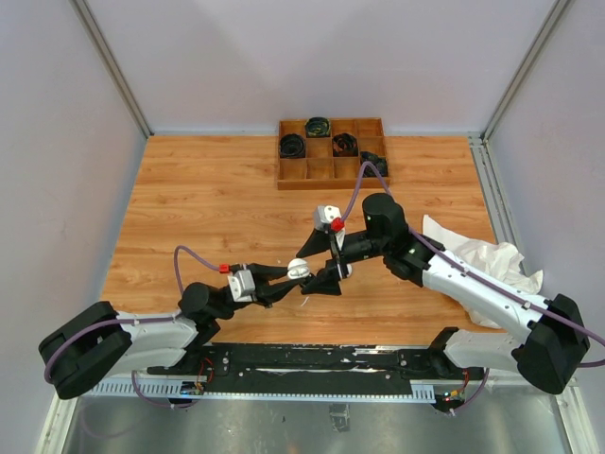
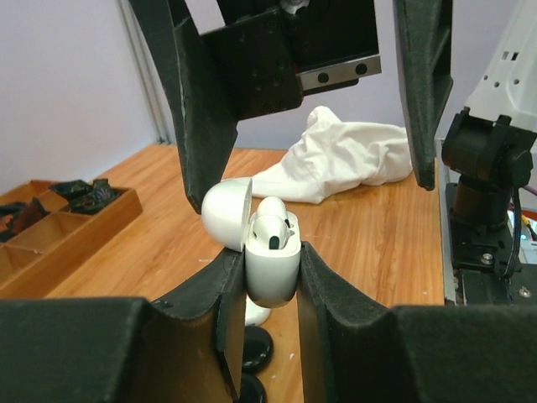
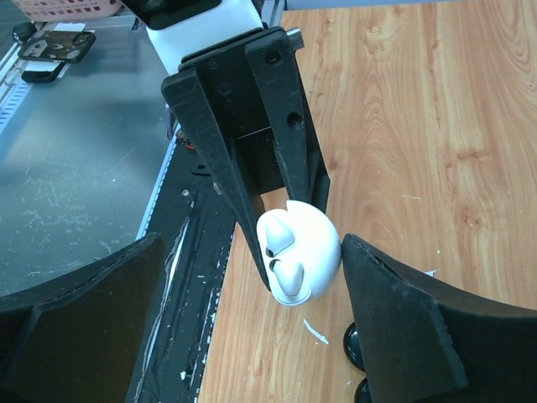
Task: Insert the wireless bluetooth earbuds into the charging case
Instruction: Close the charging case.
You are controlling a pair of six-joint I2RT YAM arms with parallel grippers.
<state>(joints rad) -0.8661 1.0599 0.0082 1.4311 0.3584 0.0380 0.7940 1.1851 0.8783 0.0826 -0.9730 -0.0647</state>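
Two white earbuds [image 3: 289,275] sit in the wells of the open white charging case [image 2: 270,273], whose lid [image 2: 226,211] is tipped back. The left gripper [image 2: 270,259] is clamped on the case body, holding it above the bench [image 1: 208,208]. The right gripper [image 3: 252,245] is spread wide, with its fingers either side of the case and one touching the back of the lid. A white cloth [image 2: 344,159] lies beyond.

White case [image 2: 272,273] open; earbuds [image 3: 288,277] seated inside

Black-and-white arms [image 1: 473,284], lilac cables [image 1: 352,197], perhaps red buttons [image 1: 337,224]
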